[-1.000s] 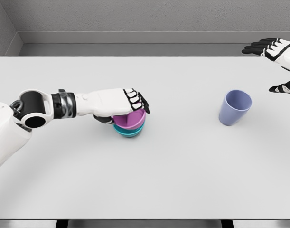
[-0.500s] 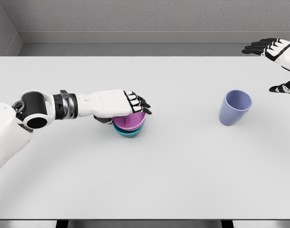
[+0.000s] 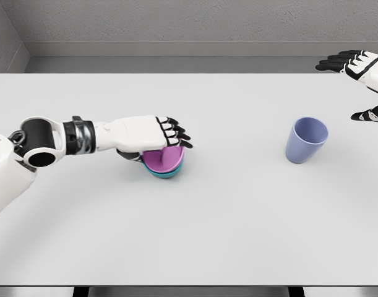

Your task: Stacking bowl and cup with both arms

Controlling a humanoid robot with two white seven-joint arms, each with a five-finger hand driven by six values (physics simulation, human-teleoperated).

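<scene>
Bowls first: pink bowl [image 3: 161,158] sits nested in teal bowl [image 3: 166,172], left of table center, and our left hand [image 3: 150,135] is over the stack w/ fingers opening over the pink rim, thumb apparently under the near side. We read that as letting go of the pink bowl. Pink one looks fully seated imo.

Cup [image 3: 305,140] stands upright, mouth up, well apart to the right, untouched. Right hand [image 3: 364,74] is at the far right edge, mostly cropped; fingers spread, holding nothing, not near the cup.

Step in hand, our judgement: bowl-on-bowl placement w/ the left arm, roughly mid-task. Cup part not started.

Next move calls for: finish the release, lift clear w/o dragging the stack. Then right arm goes to the cup, side grasp, and brings it over to the stack.

Materials/shapes: bowls look like smooth matte plastic, shallow, round. Cup is lavender-blue, tapered, thin wall, no handle, probably light and tippy. Table [image 3: 226,235] is flat pale grey, no texture, low sheen.
</scene>
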